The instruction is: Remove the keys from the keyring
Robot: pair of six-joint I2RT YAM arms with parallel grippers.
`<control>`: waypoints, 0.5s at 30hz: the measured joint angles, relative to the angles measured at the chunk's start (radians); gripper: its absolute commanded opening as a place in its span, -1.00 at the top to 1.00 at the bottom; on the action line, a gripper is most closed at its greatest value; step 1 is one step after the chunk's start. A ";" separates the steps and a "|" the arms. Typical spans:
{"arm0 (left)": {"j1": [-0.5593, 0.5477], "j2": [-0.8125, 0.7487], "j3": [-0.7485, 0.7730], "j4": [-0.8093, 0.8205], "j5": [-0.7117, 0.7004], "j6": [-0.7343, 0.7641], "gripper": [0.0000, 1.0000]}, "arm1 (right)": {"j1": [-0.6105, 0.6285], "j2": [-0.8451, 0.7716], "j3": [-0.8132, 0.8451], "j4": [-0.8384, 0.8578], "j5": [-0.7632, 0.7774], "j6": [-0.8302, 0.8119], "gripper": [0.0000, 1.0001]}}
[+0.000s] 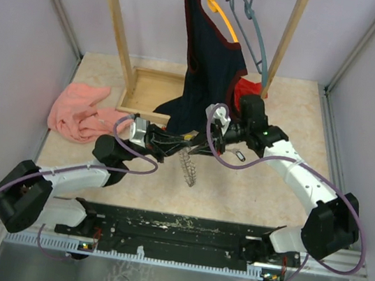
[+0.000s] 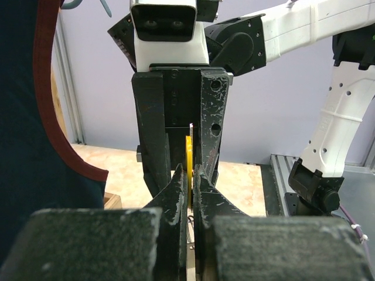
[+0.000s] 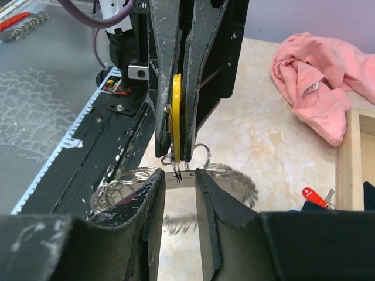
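Note:
My left gripper [image 2: 188,170] is shut on a key's yellow tag [image 2: 188,153], held edge-on above the table. In the right wrist view that tag [image 3: 176,111] hangs in the left gripper [image 3: 174,157], with small split rings below it. The keyring [image 3: 182,177] dangles from them, flat and silvery-dark with a beaded rim, its lower part blurred. My right gripper [image 3: 179,174] faces it with its jaws apart, and the ring's upper band shows across the gap. From above, the keyring [image 1: 189,167] hangs between both grippers. A red-tagged key [image 3: 313,197] lies on the table.
A wooden clothes rack [image 1: 119,31] stands at the back with a dark garment [image 1: 208,73], an orange hanger [image 1: 218,7] and a blue-grey hanger [image 1: 257,31]. A pink cloth [image 1: 78,113] lies at the left. A black rail [image 1: 174,227] runs along the near edge.

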 measured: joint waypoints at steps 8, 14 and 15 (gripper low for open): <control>0.000 0.008 0.000 0.003 0.001 0.000 1.00 | 0.000 0.000 0.001 0.036 0.001 0.057 1.00; 0.002 0.008 0.000 0.006 0.000 0.000 1.00 | 0.000 0.000 0.004 0.032 0.001 0.048 1.00; 0.003 0.008 0.000 0.006 0.000 0.000 1.00 | 0.000 0.000 0.004 0.028 0.000 0.045 1.00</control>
